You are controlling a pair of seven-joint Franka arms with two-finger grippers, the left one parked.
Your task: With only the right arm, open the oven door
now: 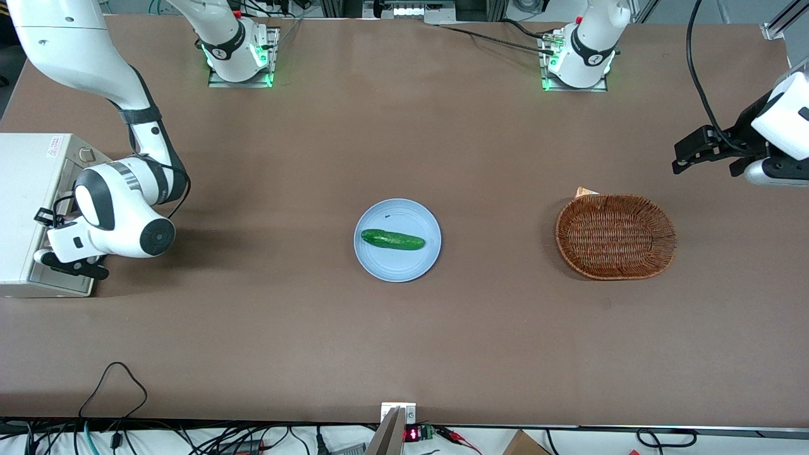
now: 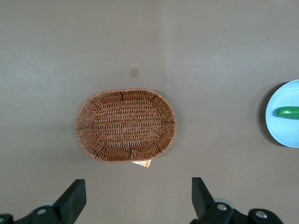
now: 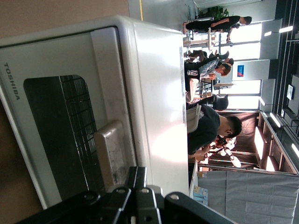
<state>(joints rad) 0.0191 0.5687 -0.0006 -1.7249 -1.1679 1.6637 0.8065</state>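
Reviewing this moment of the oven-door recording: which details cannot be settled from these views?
- Oven door: the front view hides it under the right arm; the frame edge cuts off the toaster oven.
- End effector at the oven front: its finger gap is covered in the front view by its own body.
- Handle contact: the end effector's black body covers the handle's end in the right wrist view.

End effector (image 1: 69, 262) sits against the oven door (image 3: 70, 135), at its handle (image 3: 110, 151). Worktop (image 1: 253, 328) in front of the door is bare; plate (image 1: 397, 265) well apart.
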